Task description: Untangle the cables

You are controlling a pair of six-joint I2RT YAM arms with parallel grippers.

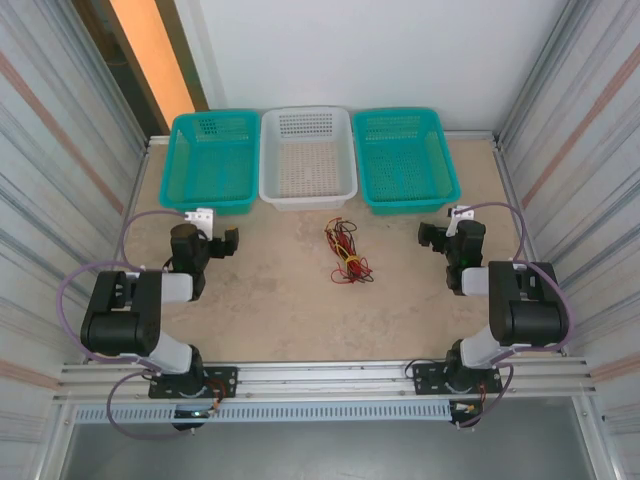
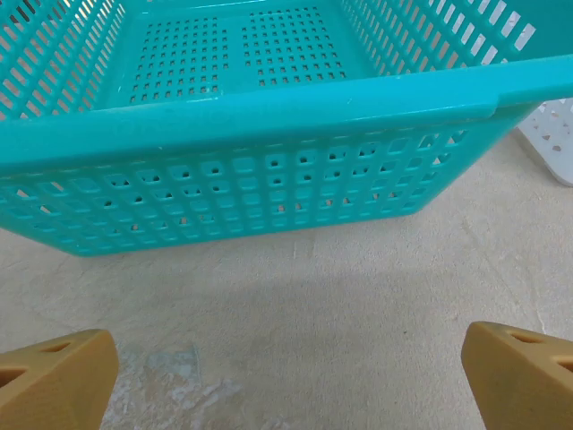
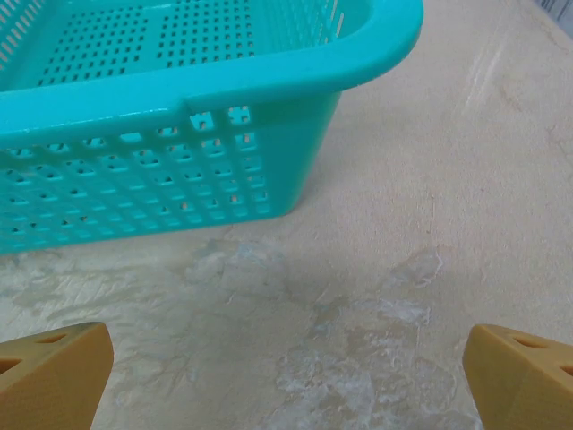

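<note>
The left gripper [image 1: 205, 240] is spread wide and holds nothing. Its tan fingertips [image 2: 55, 374] sit far apart in the left wrist view, with bare table [image 2: 295, 331] between them. Just ahead of these jaws stands the near wall of the left teal basket [image 2: 251, 193]. A corner of the white basket [image 2: 557, 141] shows ahead and to their right.

The right gripper [image 1: 452, 238] is spread just as wide and is also empty. The near corner of the right teal basket [image 3: 179, 152] is ahead and to the left of its jaws, and bare table lies straight ahead.

The cables [image 1: 346, 253] are a small tangle of red, yellow and black wire. They lie on the table between the two grippers, to the right of the left jaws and to the left of the right jaws. They are well apart from both, and nothing touches them.
</note>
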